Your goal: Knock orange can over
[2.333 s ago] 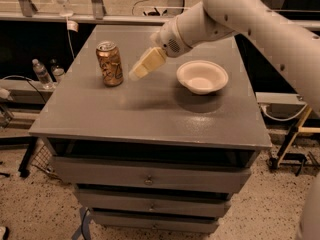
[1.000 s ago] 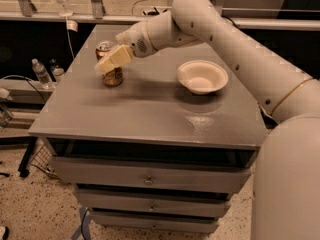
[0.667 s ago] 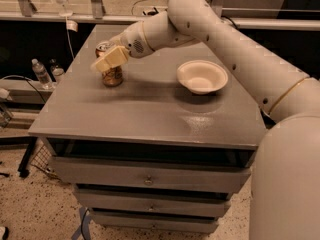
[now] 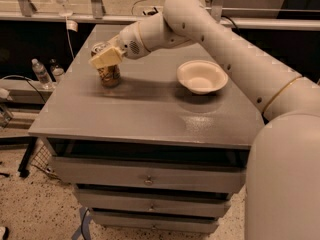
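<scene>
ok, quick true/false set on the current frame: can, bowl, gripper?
1. The orange can stands upright on the grey table. True.
2. The white bowl sits on the same tabletop, apart from the can, toward the right of the picture. True.
3. The gripper hangs over the bowl. False: it is at the can's upper part, covering part of its top.
4. The bowl is upside down. False: its opening faces up.
5. The can has already been knocked over. False: it is on its base, so the knock is not yet done.
</scene>
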### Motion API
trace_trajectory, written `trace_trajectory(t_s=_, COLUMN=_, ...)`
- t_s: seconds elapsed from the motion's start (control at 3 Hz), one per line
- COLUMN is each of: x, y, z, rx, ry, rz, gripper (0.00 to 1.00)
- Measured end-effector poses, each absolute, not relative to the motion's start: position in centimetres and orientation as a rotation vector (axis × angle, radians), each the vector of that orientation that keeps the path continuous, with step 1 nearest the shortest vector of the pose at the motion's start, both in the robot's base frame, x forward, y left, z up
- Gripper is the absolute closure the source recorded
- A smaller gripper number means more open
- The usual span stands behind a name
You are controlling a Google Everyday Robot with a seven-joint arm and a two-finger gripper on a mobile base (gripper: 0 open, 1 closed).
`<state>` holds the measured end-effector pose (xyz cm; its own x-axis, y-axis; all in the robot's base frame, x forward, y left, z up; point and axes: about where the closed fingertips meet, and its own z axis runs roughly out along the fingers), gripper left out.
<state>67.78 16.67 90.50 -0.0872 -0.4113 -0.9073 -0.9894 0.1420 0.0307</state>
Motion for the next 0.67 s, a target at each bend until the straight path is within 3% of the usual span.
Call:
trace_trajectory(t_s=0.33, x=67.6, y=15.0, z=91.8, rx=-1.453, ry=1.615, rz=0.803, gripper=0.95)
trace_trajectory(t_s=0.67, x=67.3, y=12.4, z=94.3, rx=-1.602, ry=1.582, rz=0.517, gripper=1.0)
